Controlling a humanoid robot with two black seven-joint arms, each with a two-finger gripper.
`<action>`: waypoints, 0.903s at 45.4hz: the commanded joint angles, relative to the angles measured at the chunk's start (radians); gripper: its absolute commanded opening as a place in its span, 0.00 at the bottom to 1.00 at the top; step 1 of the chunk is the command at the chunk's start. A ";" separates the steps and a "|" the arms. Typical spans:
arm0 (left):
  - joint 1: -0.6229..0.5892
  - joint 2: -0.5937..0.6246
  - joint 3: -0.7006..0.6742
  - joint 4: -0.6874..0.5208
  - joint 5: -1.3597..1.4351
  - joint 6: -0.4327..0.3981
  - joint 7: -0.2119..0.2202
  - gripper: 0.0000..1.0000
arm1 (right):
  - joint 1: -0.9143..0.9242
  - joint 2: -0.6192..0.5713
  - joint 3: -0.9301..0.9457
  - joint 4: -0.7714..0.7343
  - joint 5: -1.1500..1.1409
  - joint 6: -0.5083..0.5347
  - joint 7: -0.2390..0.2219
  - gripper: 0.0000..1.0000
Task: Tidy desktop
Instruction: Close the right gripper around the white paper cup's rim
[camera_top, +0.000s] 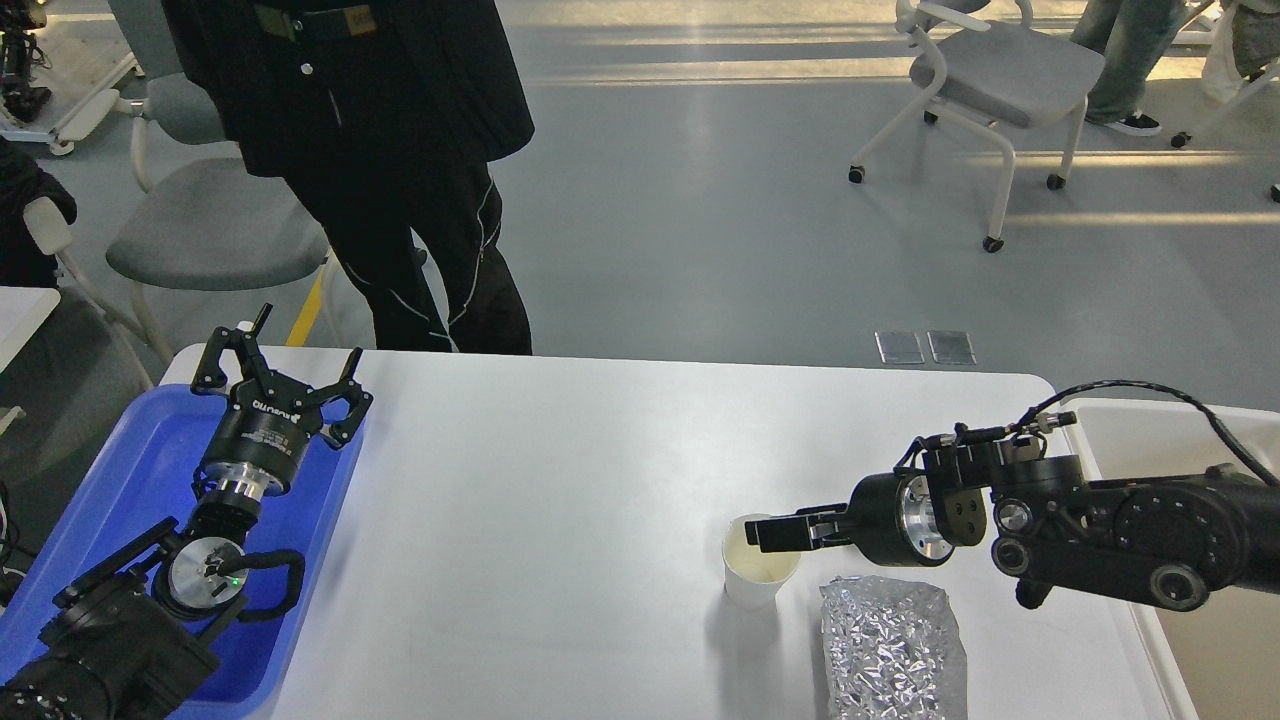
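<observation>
The white desktop (550, 480) holds a white paper cup (745, 580) standing upright and a crinkled silver foil bag (890, 650) lying in front of it to the right. My right gripper (772, 532) reaches in from the right, and its tip is over the cup's rim. Its fingers look like one dark block, so I cannot tell whether they are open or shut. The crumpled brown paper is hidden behind my right arm. My left gripper (280, 362) is open and empty, held above the blue tray (110, 480) at the desktop's left end.
A cream bin (1130, 430) stands off the desktop's right edge, behind my right arm. A person in black (400, 170) stands at the far edge. Grey chairs (200, 230) are on the floor beyond.
</observation>
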 joint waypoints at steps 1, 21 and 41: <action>0.000 0.000 0.000 0.000 0.000 0.000 0.000 1.00 | 0.004 0.098 -0.062 -0.066 0.000 -0.011 -0.002 0.98; 0.000 0.000 0.000 0.000 0.000 0.000 0.000 1.00 | -0.013 0.135 -0.066 -0.159 -0.017 -0.042 -0.002 0.93; 0.000 0.000 0.001 0.000 0.000 0.000 0.000 1.00 | 0.000 0.122 -0.112 -0.166 -0.025 -0.042 -0.002 0.00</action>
